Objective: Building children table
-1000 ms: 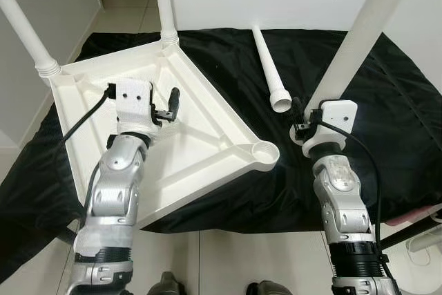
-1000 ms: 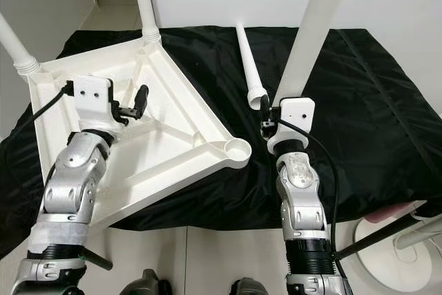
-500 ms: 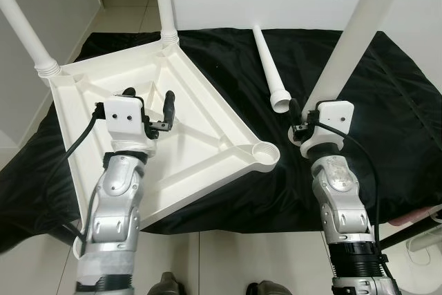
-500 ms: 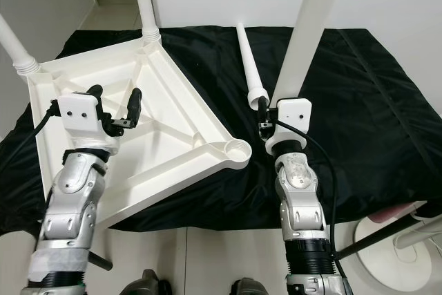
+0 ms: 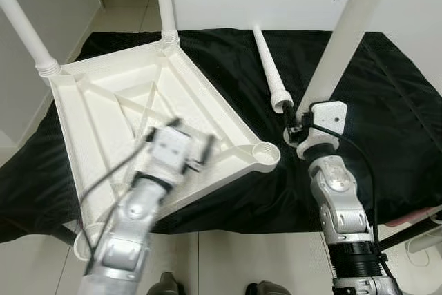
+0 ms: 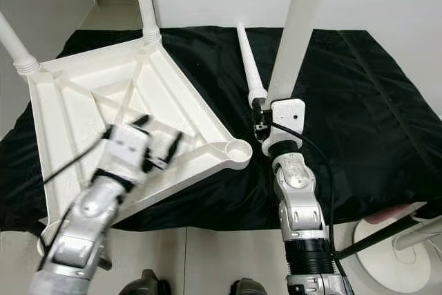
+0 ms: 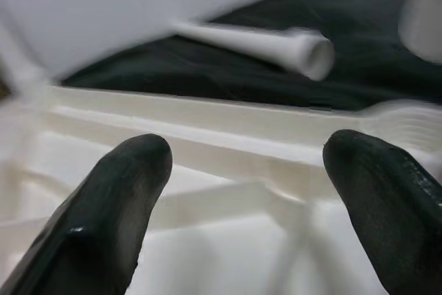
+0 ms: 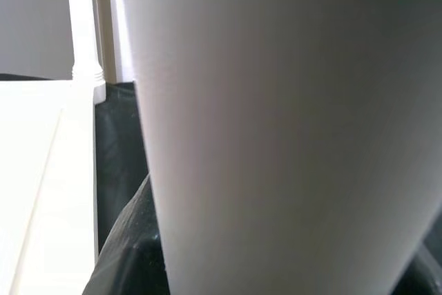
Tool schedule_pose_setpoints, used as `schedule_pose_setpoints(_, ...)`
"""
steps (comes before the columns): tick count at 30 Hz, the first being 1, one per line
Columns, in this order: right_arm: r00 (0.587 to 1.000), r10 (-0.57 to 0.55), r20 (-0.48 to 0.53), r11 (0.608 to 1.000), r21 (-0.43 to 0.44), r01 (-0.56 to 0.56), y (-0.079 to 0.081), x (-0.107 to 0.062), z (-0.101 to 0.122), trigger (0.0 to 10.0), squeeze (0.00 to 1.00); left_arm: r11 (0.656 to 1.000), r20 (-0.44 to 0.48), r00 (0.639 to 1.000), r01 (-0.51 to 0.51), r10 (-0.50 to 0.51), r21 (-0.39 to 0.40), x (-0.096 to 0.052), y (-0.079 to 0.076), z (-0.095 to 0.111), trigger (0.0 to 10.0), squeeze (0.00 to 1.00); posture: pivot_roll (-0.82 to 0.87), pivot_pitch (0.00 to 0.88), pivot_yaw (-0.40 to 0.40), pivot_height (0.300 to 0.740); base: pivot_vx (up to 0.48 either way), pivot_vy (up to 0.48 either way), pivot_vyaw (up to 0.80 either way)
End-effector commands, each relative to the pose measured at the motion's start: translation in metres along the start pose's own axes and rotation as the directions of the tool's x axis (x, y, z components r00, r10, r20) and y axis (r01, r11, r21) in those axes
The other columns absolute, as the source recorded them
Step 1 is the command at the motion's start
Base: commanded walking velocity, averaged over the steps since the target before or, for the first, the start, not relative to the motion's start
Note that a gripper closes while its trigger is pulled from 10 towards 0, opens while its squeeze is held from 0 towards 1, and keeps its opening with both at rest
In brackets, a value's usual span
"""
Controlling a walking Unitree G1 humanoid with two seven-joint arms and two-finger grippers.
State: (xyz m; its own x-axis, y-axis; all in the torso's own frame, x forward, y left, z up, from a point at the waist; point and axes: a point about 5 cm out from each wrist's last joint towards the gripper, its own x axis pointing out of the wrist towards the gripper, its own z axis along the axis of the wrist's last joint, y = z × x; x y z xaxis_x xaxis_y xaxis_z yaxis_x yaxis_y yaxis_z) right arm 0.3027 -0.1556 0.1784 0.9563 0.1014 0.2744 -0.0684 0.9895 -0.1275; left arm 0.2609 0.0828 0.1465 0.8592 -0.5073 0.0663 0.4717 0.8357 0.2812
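Our right tool (image 5: 295, 124) is clamped on the lower end of a white table leg (image 5: 345, 32) and holds it near upright, tilted a little, just beside the empty corner socket (image 5: 265, 153) of the upturned tabletop (image 5: 103, 112). Our left tool (image 6: 160, 148), blurred in both eye views, hangs with its fingers (image 7: 124, 191) spread wide and empty above the ribbed underside, near that same corner. We see the tabletop lying on a black cloth (image 5: 387, 122) spread over a table, with two legs (image 5: 164, 1) already standing in its far corners, and a spare leg (image 5: 269, 74) lying on the cloth between the tabletop and the one we hold. We judge the plastic leg to be light, stiff and smooth, so it may slip or twist in a two-finger grip; holding low, close to the threaded end, gives the best control of the tip, though the long upper part will tend to sway. We take the tabletop to be a light, rigid moulded shell that could slide on the cloth when pushed, so the free tool would best brace it at a rib or at the rim beside the socket, not on the thin flat panels.
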Motion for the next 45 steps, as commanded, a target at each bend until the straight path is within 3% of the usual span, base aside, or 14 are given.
schedule_pose_setpoints(1, 1.000, 0.010, 0.002, 1.000, -0.005, -0.010, 0.002, 0.002, 0.001, 10.0, 0.00, 0.999, -0.073, 0.997, 0.029, -0.026, 0.028, 0.003, -0.003, -0.006, 10.0, 0.00, -0.03, 0.000, 0.012, 0.740, 0.000, 0.000, 0.00)
schedule_pose_setpoints(4, 1.000, 0.010, 0.002, 1.000, -0.005, -0.010, 0.002, 0.002, 0.001, 10.0, 0.00, 0.999, -0.093, 0.995, 0.036, -0.033, 0.030, 0.004, -0.005, -0.008, 10.0, 0.00, -0.03, 0.000, 0.012, 0.740, 0.000, 0.000, 0.00)
schedule_pose_setpoints(6, 1.000, 0.004, -0.004, 1.000, -0.012, -0.004, 0.001, 0.001, 0.000, 10.0, 0.00, 0.994, -0.183, 0.980, 0.095, -0.083, 0.059, 0.007, -0.012, -0.018, 10.0, 0.00, -0.04, 0.000, 0.022, 0.740, 0.000, 0.000, 0.00)
schedule_pose_setpoints(11, 1.000, -0.001, -0.010, 1.000, -0.017, 0.001, 0.001, -0.002, -0.001, 10.0, 0.00, 0.982, -0.296, 0.947, 0.159, -0.122, 0.101, 0.007, -0.016, -0.030, 10.0, 0.00, -0.05, 0.000, 0.030, 0.740, 0.000, 0.000, 0.00)
schedule_pose_setpoints(18, 1.000, -0.010, -0.015, 1.000, -0.024, 0.009, 0.000, -0.004, -0.002, 10.0, 0.00, 0.973, -0.346, 0.932, 0.168, -0.105, 0.158, 0.011, -0.018, -0.033, 10.0, 0.00, -0.06, 0.001, 0.036, 0.740, 0.000, 0.000, 0.00)
schedule_pose_setpoints(20, 1.000, -0.014, -0.016, 0.999, -0.032, 0.013, -0.001, -0.005, -0.002, 10.0, 0.00, 0.962, -0.382, 0.920, 0.178, -0.087, 0.208, 0.017, -0.021, -0.037, 10.0, 0.00, -0.08, 0.003, 0.041, 0.740, 0.000, 0.000, 0.00)
schedule_pose_setpoints(23, 1.000, -0.018, -0.017, 0.999, -0.035, 0.017, -0.001, -0.005, -0.002, 10.0, 0.00, 0.949, -0.373, 0.923, 0.198, -0.096, 0.246, 0.023, -0.027, -0.036, 10.0, 0.00, -0.08, 0.004, 0.043, 0.740, 0.000, 0.000, 0.00)
schedule_pose_setpoints(38, 0.999, -0.031, -0.026, 0.999, -0.035, 0.030, 0.000, -0.005, -0.003, 10.0, 0.00, 0.932, -0.318, 0.935, 0.247, -0.157, 0.267, 0.042, -0.048, -0.017, 10.0, 0.00, -0.08, 0.018, 0.056, 0.740, 0.000, 0.000, 0.00)
schedule_pose_setpoints(45, 0.999, 0.012, -0.037, 1.000, 0.004, -0.012, 0.006, -0.004, -0.007, 10.0, 0.00, 0.952, -0.211, 0.951, 0.262, -0.227, 0.157, 0.042, -0.046, 0.003, 10.0, 0.00, -0.07, 0.025, 0.056, 0.740, 0.000, 0.000, 0.00)
